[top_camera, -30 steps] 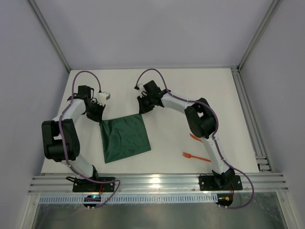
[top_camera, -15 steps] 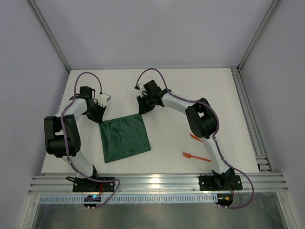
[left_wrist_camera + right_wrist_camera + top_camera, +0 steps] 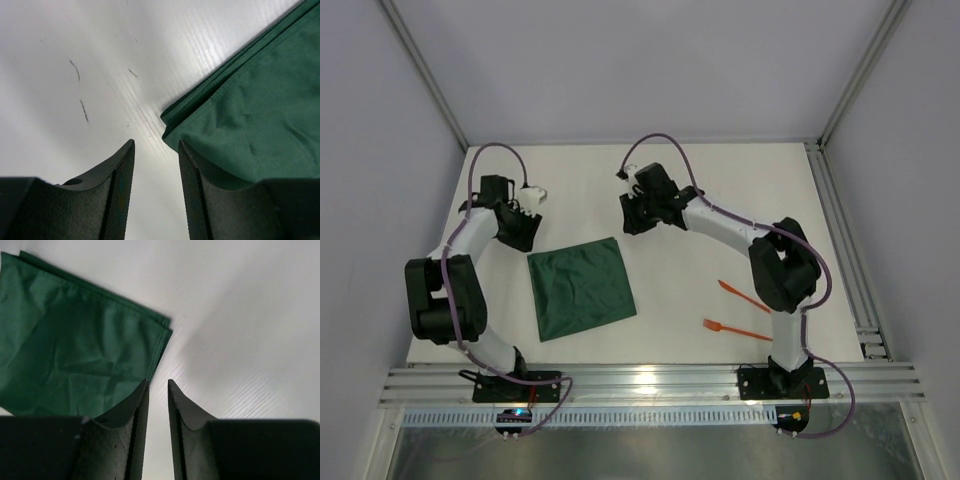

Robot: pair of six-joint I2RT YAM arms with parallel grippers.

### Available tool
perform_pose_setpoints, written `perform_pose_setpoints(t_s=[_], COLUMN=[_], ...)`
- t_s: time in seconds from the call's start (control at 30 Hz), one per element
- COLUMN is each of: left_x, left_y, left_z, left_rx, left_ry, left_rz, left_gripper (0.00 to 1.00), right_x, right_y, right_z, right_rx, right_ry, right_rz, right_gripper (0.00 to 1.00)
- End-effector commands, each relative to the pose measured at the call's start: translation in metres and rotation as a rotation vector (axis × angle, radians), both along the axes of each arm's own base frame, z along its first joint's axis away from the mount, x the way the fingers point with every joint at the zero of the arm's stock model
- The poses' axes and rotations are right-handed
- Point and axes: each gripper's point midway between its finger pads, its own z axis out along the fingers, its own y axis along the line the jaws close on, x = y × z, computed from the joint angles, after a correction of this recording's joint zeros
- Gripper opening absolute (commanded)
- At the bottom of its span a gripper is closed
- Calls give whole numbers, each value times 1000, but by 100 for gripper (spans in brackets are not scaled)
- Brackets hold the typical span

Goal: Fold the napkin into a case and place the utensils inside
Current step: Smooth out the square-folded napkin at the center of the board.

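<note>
napkin (image 3: pixel 582 290): dark green, plain, matte
utensils (image 3: pixel 738 330): orange-red
table (image 3: pixel 720 180): white, faint dark scuffs
arms (image 3: pixel 785 272): black joints, white links
cables (image 3: pixel 660 137): purple

The dark green square of thin cloth (image 3: pixel 250 110) runs off the picture right of the left claw (image 3: pixel 156 192) and behind its right finger; left of the right claw (image 3: pixel 158 432) it is cut off too. The two thin orange-red plastic utensils (image 3: pixel 735 329) are too small to show tines.

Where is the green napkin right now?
Top view: the napkin lies flat left of centre, just nearer than the left gripper and right gripper, with the utensils to its right.
</note>
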Motion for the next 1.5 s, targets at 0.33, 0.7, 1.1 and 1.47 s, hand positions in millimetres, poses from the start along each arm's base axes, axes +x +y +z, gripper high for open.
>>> perform_pose_setpoints(t_s=[0.33,0.7,1.1,1.47], left_x=[-57,-40,-32,-47], left_y=[-31,-18,-24,-65], left_z=[2,-51,-49,48], left_rx=[-93,-11,-52,-250], left_ry=[89,150,137,33], left_rz=[-46,19,12,-119], left_gripper=[24,21,23,34], right_x=[-176,-182,-178,-157], right_y=[51,9,-41,3], right_z=[-3,-80,-91,-1], right_rx=[174,11,-72,96], right_ry=[145,232,252,128], right_rz=[210,69,-38,60], right_gripper=[6,4,4,4])
